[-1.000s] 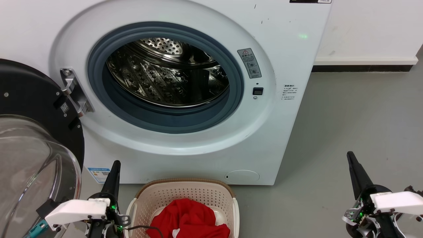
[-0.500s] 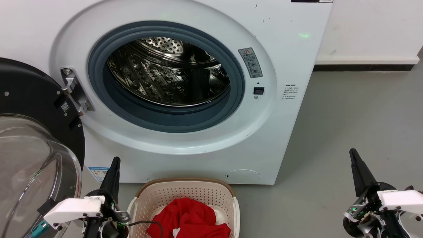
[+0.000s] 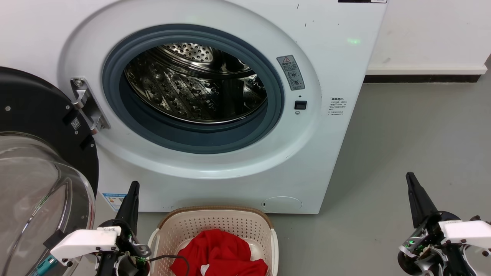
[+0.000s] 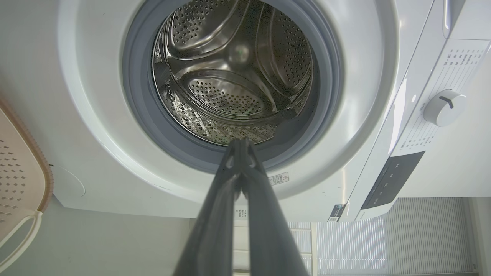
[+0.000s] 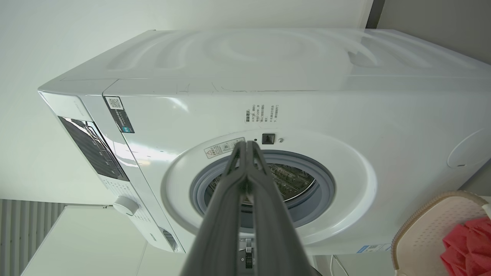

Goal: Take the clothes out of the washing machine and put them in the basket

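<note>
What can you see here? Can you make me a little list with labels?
Washing machine: white, front-loading
Door: swung open, on the left
Drum: shiny steel, no clothes seen inside
Basket: on the floor, in front of the machine
Clothes: red, lying in the basket
Left gripper: shut, holding nothing, beside the basket
Right gripper: shut, holding nothing, off to the right
Job: looks finished

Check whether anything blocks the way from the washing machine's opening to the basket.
Nothing visible does. The door is swung aside, the basket sits below the washing machine opening, and the clothes already lie in it.
</note>
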Available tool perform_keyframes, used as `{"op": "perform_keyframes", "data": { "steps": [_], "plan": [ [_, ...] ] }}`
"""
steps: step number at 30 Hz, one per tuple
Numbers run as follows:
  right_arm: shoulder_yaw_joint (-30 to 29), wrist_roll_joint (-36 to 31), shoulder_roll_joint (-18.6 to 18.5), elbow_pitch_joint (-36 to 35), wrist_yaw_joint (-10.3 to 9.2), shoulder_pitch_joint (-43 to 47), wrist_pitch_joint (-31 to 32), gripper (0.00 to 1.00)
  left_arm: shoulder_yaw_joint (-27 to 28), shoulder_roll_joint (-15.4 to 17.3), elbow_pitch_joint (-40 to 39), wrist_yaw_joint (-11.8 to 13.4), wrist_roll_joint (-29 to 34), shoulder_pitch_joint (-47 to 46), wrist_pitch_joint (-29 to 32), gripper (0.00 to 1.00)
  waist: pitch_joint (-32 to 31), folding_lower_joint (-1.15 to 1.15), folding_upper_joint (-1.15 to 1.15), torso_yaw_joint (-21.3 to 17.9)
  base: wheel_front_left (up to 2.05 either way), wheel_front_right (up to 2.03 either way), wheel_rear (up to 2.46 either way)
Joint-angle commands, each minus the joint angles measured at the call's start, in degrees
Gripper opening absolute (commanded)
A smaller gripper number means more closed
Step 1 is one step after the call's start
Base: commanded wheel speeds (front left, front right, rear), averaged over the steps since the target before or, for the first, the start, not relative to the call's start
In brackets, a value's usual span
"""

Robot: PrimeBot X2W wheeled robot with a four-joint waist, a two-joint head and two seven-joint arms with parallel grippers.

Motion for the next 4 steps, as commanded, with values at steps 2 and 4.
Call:
{"op": "perform_keyframes", "data": {
  "steps": [2,4],
  "plan": [
    [-0.09,-0.10,0.18,0.11,-0.02,-0.70,0.20,0.00,0.19,-0.07,0.02,-0.23,-0.11,-0.34,0.17,0.00,0.00,0.00,0.00,0.00,0.00,0.00,0.00],
    [-0.13,-0.16,0.21,0.12,-0.02,-0.71,0.25,0.00,0.19,-0.07,0.02,-0.23,-0.11,-0.34,0.17,0.00,0.00,0.00,0.00,0.00,0.00,0.00,0.00]
  ]
}}
